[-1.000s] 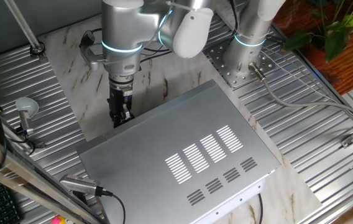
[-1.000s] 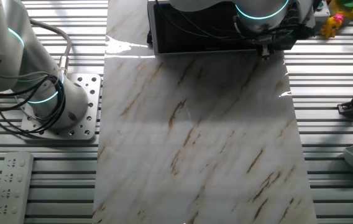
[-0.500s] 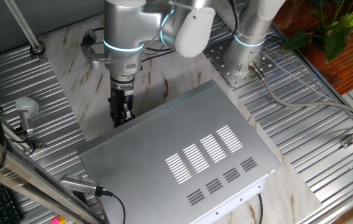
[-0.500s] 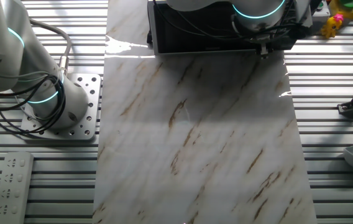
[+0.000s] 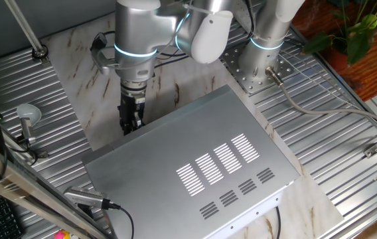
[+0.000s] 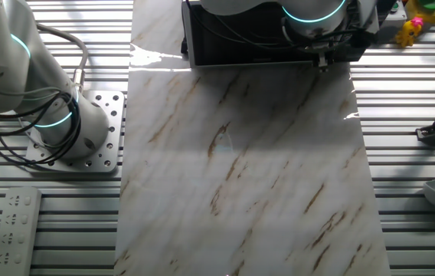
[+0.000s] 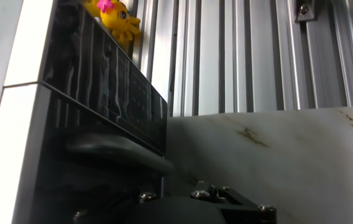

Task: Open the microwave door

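One fixed view shows the microwave [image 5: 195,166] lying on the marble desk [image 5: 82,86], its slotted silver top panel facing the camera and filling the middle of the frame. The arm [image 5: 135,33] reaches down at the box's front left corner, and the gripper [image 5: 131,119] hangs at a slant just beside the front edge, low against it. From this side the jaws appear as one dark block; whether they are spread or pressed together cannot be told.

The other fixed view shows the microwave door [image 6: 256,47] as a dark panel standing along the far edge of the desk [image 6: 248,169], flush with the box. The wrist covers its right part, and a small metal piece hangs at the door's lower right edge.

The hand view shows the door [image 7: 102,99] as a glossy black face with a silver outer edge on the left. A dark curved handle [image 7: 117,152] juts from its lower part. A yellow toy [image 7: 113,15] sits beyond the door's far end.
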Robot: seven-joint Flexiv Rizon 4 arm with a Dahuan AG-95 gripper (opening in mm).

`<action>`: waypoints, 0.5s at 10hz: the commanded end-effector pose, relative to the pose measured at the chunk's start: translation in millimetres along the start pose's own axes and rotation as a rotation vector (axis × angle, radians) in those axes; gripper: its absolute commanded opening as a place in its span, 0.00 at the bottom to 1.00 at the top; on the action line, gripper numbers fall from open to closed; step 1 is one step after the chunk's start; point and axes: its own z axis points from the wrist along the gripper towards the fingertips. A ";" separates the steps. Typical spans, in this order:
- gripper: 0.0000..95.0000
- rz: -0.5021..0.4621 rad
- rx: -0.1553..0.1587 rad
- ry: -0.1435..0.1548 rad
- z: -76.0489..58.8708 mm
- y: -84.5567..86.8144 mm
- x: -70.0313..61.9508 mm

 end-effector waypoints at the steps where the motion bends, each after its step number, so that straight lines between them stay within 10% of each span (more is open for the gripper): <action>1: 0.40 0.002 0.002 -0.008 2.3 0.9 -0.2; 5: 0.40 0.011 0.010 -0.019 4.6 3.2 -2.4</action>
